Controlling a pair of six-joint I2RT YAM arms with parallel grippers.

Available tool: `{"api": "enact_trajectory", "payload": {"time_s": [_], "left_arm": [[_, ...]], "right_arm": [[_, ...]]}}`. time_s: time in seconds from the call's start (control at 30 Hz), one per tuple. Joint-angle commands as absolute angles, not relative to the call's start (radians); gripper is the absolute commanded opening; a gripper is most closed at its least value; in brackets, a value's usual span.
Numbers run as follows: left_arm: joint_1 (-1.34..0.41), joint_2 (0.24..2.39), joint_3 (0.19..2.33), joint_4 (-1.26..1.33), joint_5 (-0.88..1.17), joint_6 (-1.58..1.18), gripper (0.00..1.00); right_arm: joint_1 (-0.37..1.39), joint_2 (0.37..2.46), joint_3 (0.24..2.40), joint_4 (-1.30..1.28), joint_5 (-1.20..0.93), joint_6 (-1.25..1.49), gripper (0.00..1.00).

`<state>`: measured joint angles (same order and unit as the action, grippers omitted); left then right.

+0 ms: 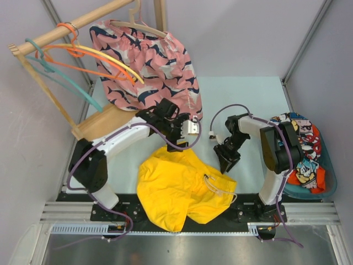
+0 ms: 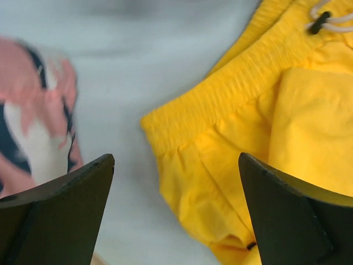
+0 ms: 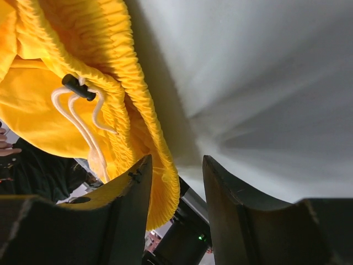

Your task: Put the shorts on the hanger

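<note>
The yellow shorts (image 1: pixel 176 187) lie crumpled on the table near its front edge, their pale drawstring (image 1: pixel 218 186) on the right side. The pale-yellow hanger (image 1: pixel 118 59) hangs on the wooden rail at the back left. My left gripper (image 1: pixel 186 131) is open and empty, hovering above the shorts' far edge; in the left wrist view the shorts (image 2: pixel 265 127) lie under the open gripper (image 2: pixel 176 160). My right gripper (image 1: pixel 226 161) is partly closed at the shorts' right edge. In the right wrist view the elastic waistband (image 3: pixel 160 182) hangs partly into the gap of that gripper (image 3: pixel 176 163), against one finger.
Pink whale-print shorts (image 1: pixel 154 63) hang on a wooden hanger at the back. Orange (image 1: pixel 83 52) and teal (image 1: pixel 55 72) hangers share the wooden rail (image 1: pixel 71 25). A teal basket (image 1: pixel 325 182) with a cartoon-print garment (image 1: pixel 303 149) stands at the right.
</note>
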<state>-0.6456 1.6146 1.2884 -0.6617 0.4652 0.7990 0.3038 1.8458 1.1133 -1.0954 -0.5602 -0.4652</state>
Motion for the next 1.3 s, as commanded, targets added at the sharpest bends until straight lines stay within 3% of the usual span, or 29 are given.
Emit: {"api": "enact_trajectory", "payload": {"time_s": [0.0, 0.23, 0.37, 0.43, 0.47, 0.53, 0.57, 0.67, 0.83, 1.27], "left_arm": [[-0.718, 1.745, 1.394, -0.714, 0.637, 1.063, 1.0], [-0.773, 1.943, 1.534, -0.841, 0.601, 1.302, 0.94], [-0.813, 1.989, 1.549, -0.973, 0.532, 1.4, 0.75], [-0.815, 1.987, 1.531, -1.02, 0.499, 1.439, 0.65], [-0.813, 1.977, 1.516, -1.035, 0.483, 1.442, 0.51], [-0.811, 1.933, 1.487, -1.049, 0.456, 1.45, 0.37], [-0.807, 1.919, 1.467, -1.052, 0.428, 1.448, 0.19], [-0.787, 1.859, 1.47, -1.086, 0.391, 1.44, 0.0], [-0.741, 1.747, 1.483, -1.129, 0.388, 1.43, 0.0], [-0.686, 1.683, 1.37, -1.118, 0.318, 1.442, 0.0]], "right_arm": [[0.287, 1.858, 1.146, -1.12, -0.552, -0.474, 0.46], [0.264, 1.845, 1.152, -1.141, -0.555, -0.486, 0.48], [0.265, 1.851, 1.157, -1.152, -0.555, -0.494, 0.5], [0.268, 1.856, 1.163, -1.164, -0.557, -0.508, 0.51], [0.27, 1.855, 1.163, -1.169, -0.555, -0.509, 0.52], [0.278, 1.852, 1.166, -1.175, -0.552, -0.525, 0.54], [0.287, 1.85, 1.166, -1.178, -0.549, -0.531, 0.55], [0.301, 1.845, 1.167, -1.192, -0.54, -0.546, 0.59], [0.314, 1.848, 1.167, -1.186, -0.528, -0.554, 0.64], [0.361, 1.873, 1.17, -1.2, -0.514, -0.584, 0.61]]}}
